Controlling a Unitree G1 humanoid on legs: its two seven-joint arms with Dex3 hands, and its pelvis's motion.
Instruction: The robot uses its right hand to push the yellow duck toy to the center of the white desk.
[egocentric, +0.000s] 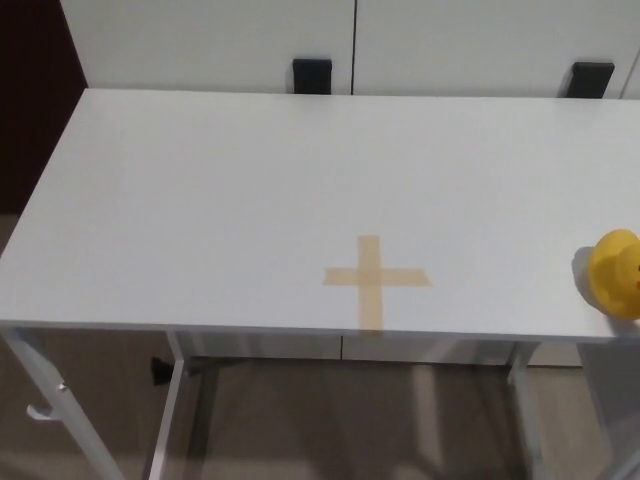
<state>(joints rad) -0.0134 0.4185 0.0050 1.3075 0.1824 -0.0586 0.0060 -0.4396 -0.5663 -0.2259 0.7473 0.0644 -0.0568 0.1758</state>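
1. Neither robot hand nor any part of an arm shows in the head view.
2. A tan tape cross (376, 281) lies near the white desk's (200, 200) front edge.
3. The yellow duck toy (617, 273) sits at the desk's far right, cut by the frame, well apart from the cross.

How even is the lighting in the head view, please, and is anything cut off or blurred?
Head view: soft, even light on the white desk, no harsh glare; the yellow duck toy casts a faint shadow to its left and is cropped by the right edge; the tape cross is sharp.
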